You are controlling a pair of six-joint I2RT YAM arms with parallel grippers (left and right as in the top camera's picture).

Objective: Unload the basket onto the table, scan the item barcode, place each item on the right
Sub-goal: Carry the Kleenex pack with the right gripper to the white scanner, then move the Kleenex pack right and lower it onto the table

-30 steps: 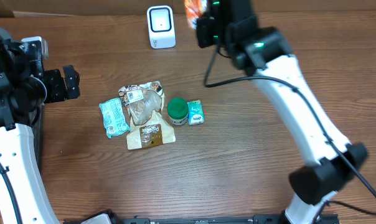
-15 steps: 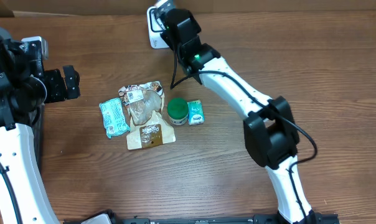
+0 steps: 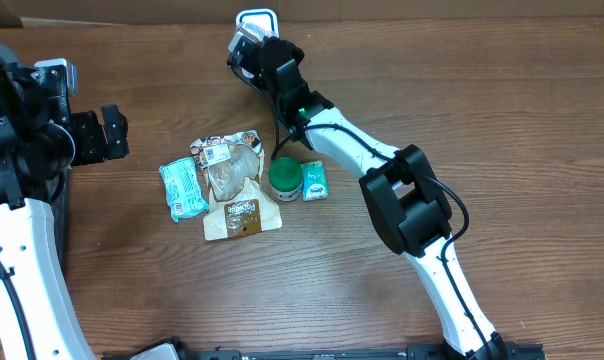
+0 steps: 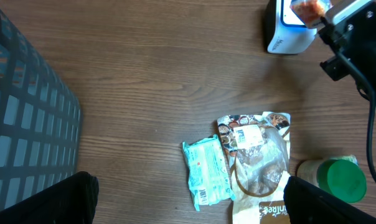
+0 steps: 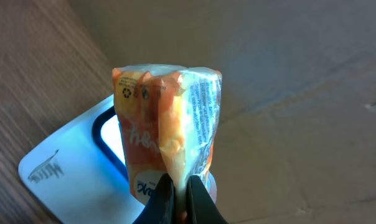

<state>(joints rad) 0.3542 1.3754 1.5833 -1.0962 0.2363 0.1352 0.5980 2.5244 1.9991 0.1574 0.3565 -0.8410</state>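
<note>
An orange plastic snack packet (image 5: 166, 134) stands pinched by its lower seam in my right gripper (image 5: 180, 186), which is shut on it. Right behind the packet is the white barcode scanner (image 5: 63, 171) with its lit window. From overhead, the right gripper (image 3: 250, 48) sits directly in front of the scanner (image 3: 257, 18) at the table's far edge. The left wrist view catches the scanner (image 4: 286, 34) and a bit of the orange packet (image 4: 307, 7) at its face. My left gripper (image 3: 107, 133) hangs open at the left side, holding nothing.
Mid-table lie a teal packet (image 3: 183, 188), a brown-and-clear cookie bag (image 3: 234, 180), a green-lidded jar (image 3: 285, 177) and a small green-white box (image 3: 315, 181). A dark mesh basket (image 4: 20, 124) stands at the left. A cardboard wall runs behind the scanner.
My right arm has swung left along the far edge, carrying the orange packet from the top middle to the scanner's face. The left arm has not moved.
</note>
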